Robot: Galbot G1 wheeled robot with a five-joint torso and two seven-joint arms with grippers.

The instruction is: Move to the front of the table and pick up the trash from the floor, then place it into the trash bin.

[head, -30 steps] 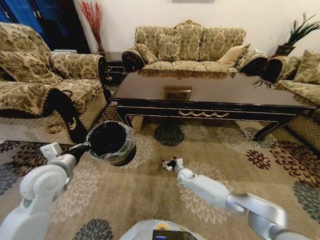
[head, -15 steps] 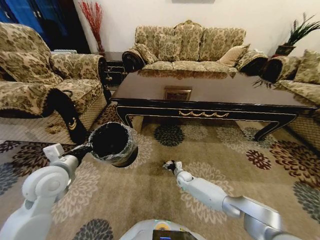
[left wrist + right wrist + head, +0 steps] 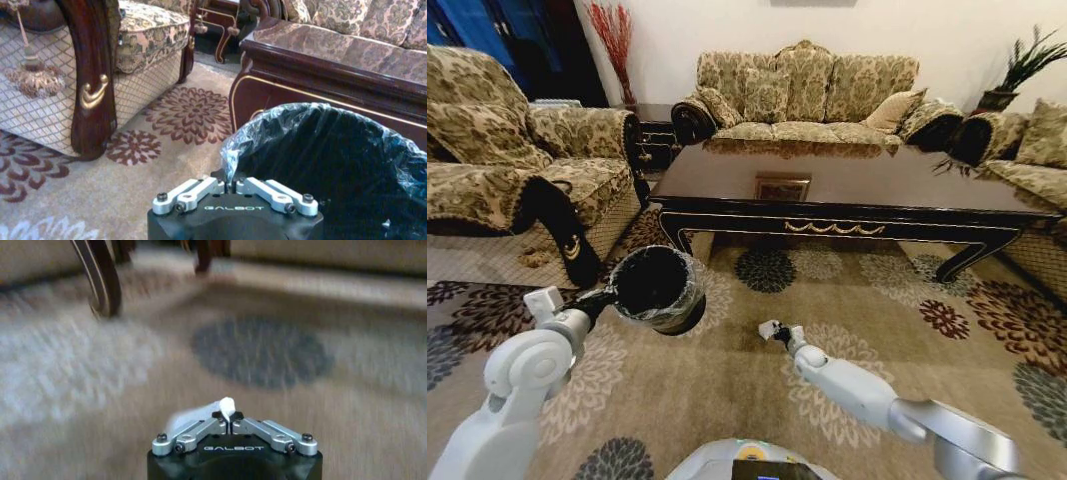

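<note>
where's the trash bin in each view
Head view: trash bin left of centre, held up by the left gripper.
Left wrist view: fills the lower right.
Right wrist view: not in it.
Shared landmark: the table, its side rail behind the bin.

Beyond the 1 table (image 3: 847,190) 3 patterned sofas are standing: 1 behind it (image 3: 807,95), 1 at its left end (image 3: 507,150), 1 at its right end (image 3: 1027,150). Before the table 2 grippers are showing, the left gripper (image 3: 230,187) pinching 1 trash bin (image 3: 659,288), the right gripper (image 3: 229,424) pinching 1 white trash scrap (image 3: 227,407).
</note>
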